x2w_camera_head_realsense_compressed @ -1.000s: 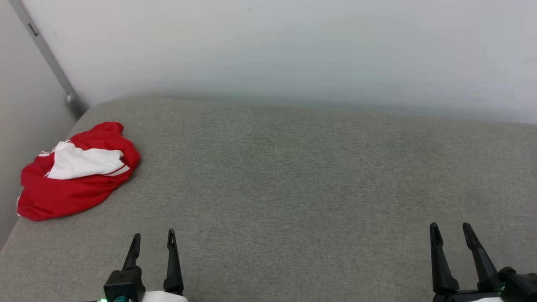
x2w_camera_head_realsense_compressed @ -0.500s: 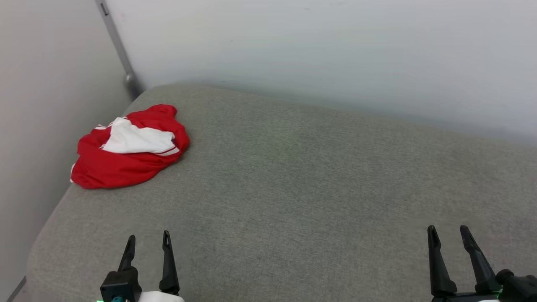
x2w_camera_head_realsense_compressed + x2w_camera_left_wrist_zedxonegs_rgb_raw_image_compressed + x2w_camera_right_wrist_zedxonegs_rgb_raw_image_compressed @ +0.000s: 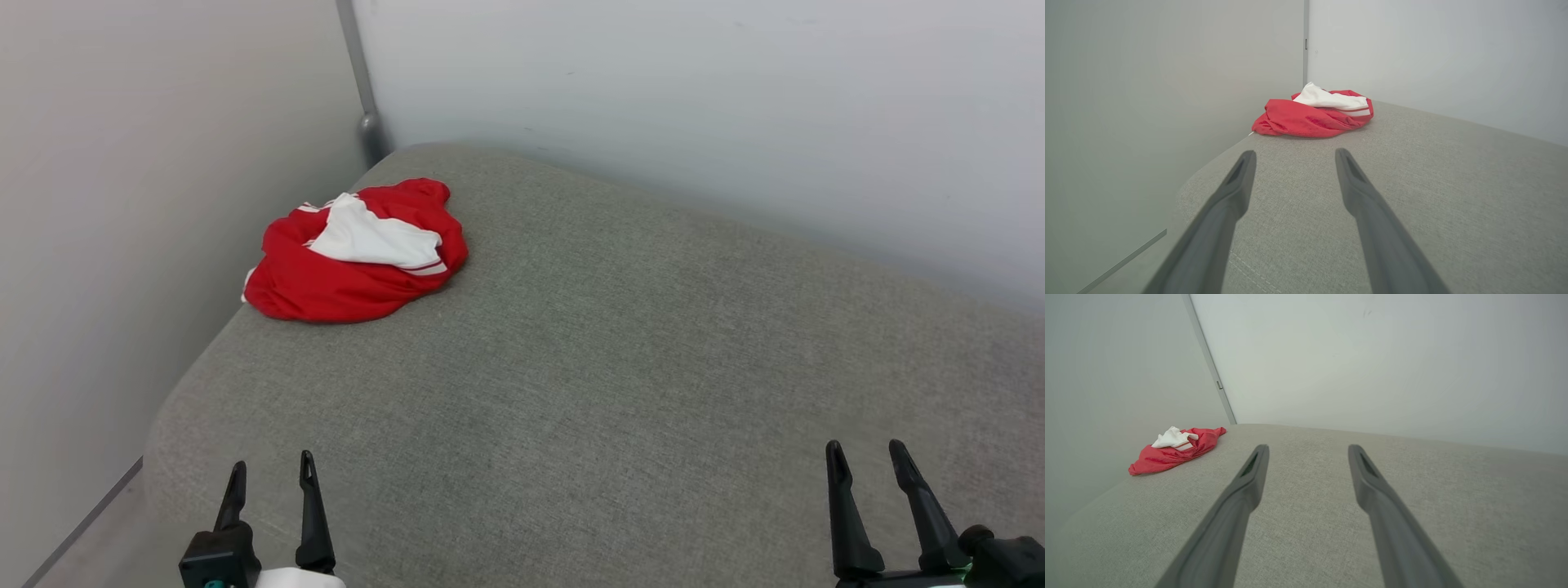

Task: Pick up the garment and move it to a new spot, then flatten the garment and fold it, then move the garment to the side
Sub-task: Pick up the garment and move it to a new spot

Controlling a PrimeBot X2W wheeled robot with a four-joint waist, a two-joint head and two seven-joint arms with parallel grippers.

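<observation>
Left gripper [image 3: 272,461]: fingers spread wide, nothing between them, hanging over the pad's [image 3: 612,367] near edge. Right gripper [image 3: 864,445]: same, spread and empty, well off toward 3 o'clock.

What changed over the last second: the whole head view has swung left. The left wall [image 3: 147,204] and corner post [image 3: 359,82] now take up far more of the frame. The shirt [image 3: 351,261] has slid from the frame's left edge toward centre-left. It sits in the same spot on the pad, so that's the camera turning, not the cloth moving. Both grippers hold the same place in frame, with the same spread.

My read: the robot is squaring up on the shirt and the pick hasn't started. The left arm is the nearer one.

Shirt location: far-left corner of the pad, close to the left edge, roughly 12 to 1 o'clock from the left gripper and 10 o'clock from the right. It is well apart from both.

Orientation: a crumpled heap, long axis running about 8 to 2 o'clock in the head view. A white sleeve lies on top toward the 1 o'clock side, with red bulk below it. Can't tell which end is collar or hem.
</observation>
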